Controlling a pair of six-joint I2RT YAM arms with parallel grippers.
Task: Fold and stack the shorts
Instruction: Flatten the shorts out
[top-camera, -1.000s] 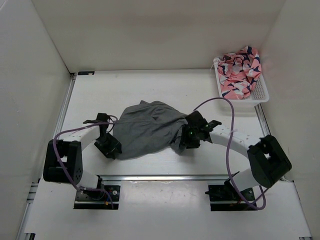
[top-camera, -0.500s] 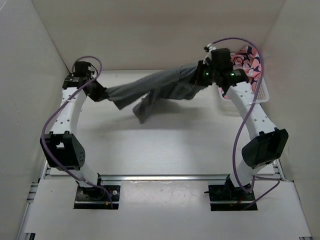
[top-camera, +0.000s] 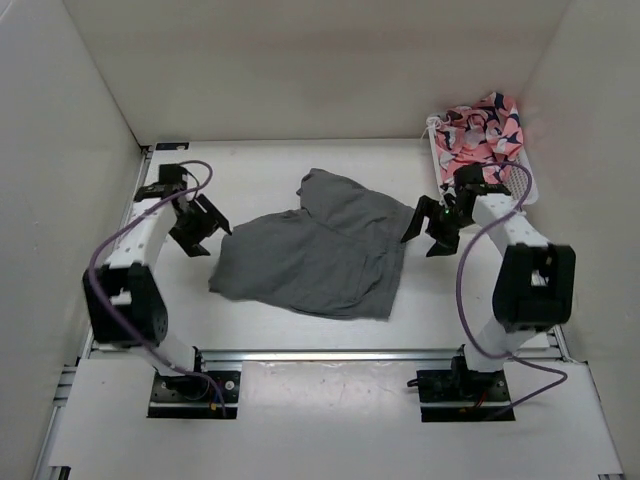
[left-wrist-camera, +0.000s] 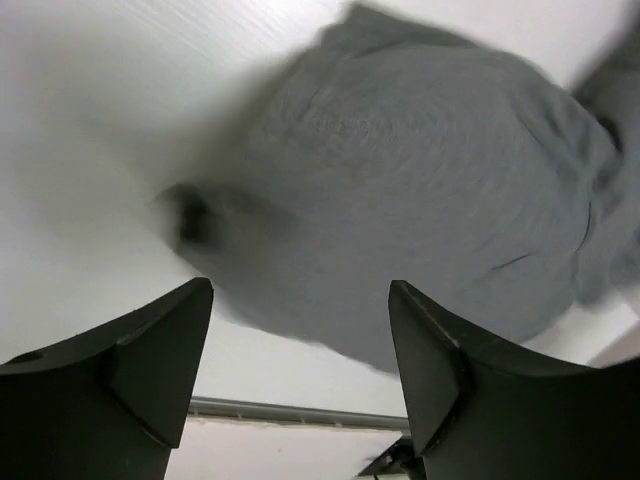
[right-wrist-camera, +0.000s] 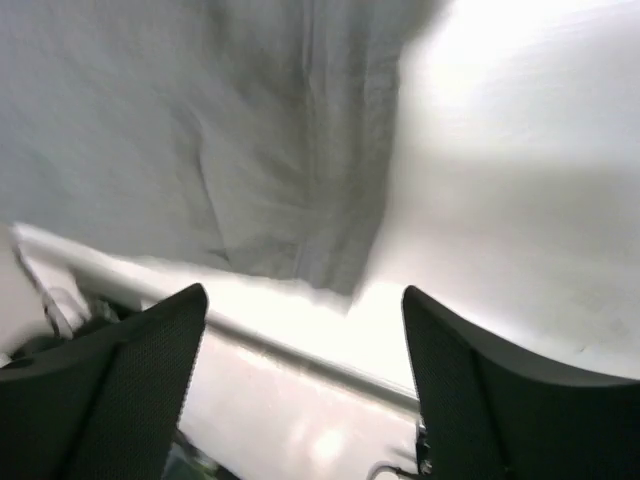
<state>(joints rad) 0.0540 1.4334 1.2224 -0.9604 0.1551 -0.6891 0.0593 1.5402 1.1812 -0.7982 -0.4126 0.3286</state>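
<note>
One white table (top-camera: 270, 170) carries one pair of grey shorts (top-camera: 315, 250), which lie spread and slightly rumpled at its middle, between the two arms. One white basket (top-camera: 522, 188) at the far right corner holds one pink patterned cloth (top-camera: 480, 140). Both grippers are wide apart and hold nothing, the left gripper (top-camera: 208, 232) just beside the shorts' left edge and the right gripper (top-camera: 422, 238) beside their right edge.
</note>
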